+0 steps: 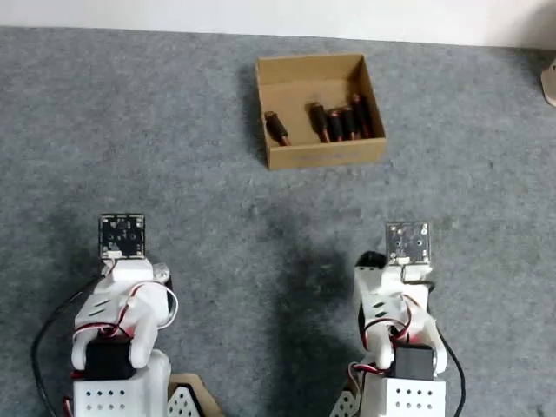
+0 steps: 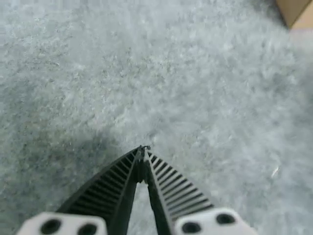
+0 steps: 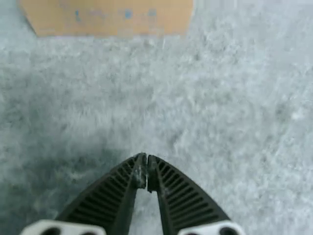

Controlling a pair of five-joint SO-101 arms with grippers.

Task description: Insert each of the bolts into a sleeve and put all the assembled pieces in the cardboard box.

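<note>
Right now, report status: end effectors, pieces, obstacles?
Left end effector, right end effector: shut, empty. Assembled pieces in cardboard box. In between, grey carpet.

There was one cardboard box [image 1: 326, 155] at the far side, five assembled pieces [image 1: 276, 128] inside it, and two arms [image 1: 122, 304] near.

Open cardboard box [image 1: 323, 155] — perhaps five dark assembled pieces [image 1: 334, 123] inside.

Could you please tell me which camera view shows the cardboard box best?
The high view: it looks down into the open cardboard box, showing all four walls and the dark pieces inside. The right wrist view shows one outer wall of it; the left wrist view catches a corner.
</note>
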